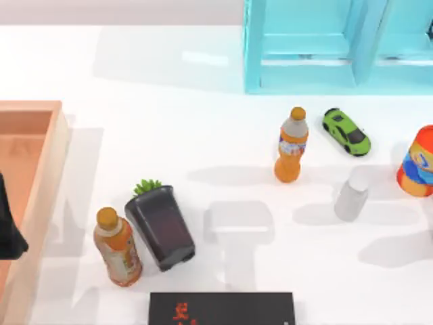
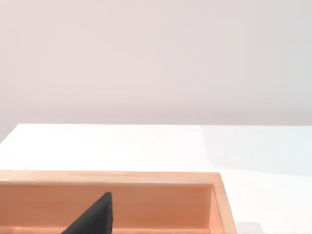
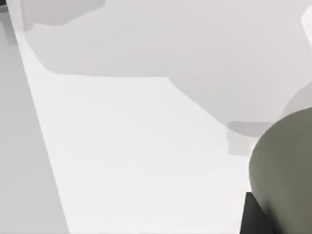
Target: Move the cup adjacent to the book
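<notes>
The cup (image 3: 287, 170) is a rounded olive-green form close in the right wrist view, high over the white table. It rests against one black finger (image 3: 253, 217) of my right gripper; the other finger is hidden, so the grip cannot be judged. The book (image 1: 222, 308), flat and black with red characters, lies at the table's front edge, centre, partly cut off. My left arm (image 1: 8, 227) is parked over the wooden tray at the far left, and one dark finger (image 2: 92, 217) shows in the left wrist view.
A black pot with a green plant (image 1: 160, 227) and an orange bottle (image 1: 117, 246) stand just left of the book. Further back are another orange bottle (image 1: 291, 145), a green toy car (image 1: 346, 131), a pale grey cylinder (image 1: 352, 196), a colourful can (image 1: 417, 161), a cyan shelf (image 1: 304, 47) and the wooden tray (image 1: 40, 169).
</notes>
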Robot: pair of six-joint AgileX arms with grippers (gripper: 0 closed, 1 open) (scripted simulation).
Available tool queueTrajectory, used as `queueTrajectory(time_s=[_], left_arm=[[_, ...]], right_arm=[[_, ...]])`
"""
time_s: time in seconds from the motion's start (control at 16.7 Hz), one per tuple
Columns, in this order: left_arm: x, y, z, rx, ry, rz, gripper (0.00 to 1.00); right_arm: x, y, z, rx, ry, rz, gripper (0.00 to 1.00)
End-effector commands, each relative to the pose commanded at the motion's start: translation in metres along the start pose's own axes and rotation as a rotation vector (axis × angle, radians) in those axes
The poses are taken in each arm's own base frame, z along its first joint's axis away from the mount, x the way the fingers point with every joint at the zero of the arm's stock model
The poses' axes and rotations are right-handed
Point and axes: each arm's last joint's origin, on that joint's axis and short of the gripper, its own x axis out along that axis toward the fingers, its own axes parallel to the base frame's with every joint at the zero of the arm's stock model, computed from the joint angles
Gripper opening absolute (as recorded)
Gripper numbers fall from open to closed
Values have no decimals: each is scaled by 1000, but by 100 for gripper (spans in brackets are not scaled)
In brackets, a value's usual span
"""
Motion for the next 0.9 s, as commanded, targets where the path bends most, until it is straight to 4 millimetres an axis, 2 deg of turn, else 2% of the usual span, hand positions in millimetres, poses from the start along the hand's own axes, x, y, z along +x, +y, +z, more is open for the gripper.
queueTrajectory(time_s=[0.24, 0.42, 0.66, 0.9], left_arm=[[0, 0, 0, 0, 0, 0, 100], [0, 0, 0, 0, 0, 0, 100], [0, 0, 0, 0, 0, 0, 100], [0, 0, 0, 0, 0, 0, 100]], right_arm=[[13, -8, 41, 231, -76, 135, 0], [23, -12, 79, 456, -59, 270, 0], [31, -14, 135, 777, 86, 383, 0], [32, -9, 197, 1061, 258, 324, 0]])
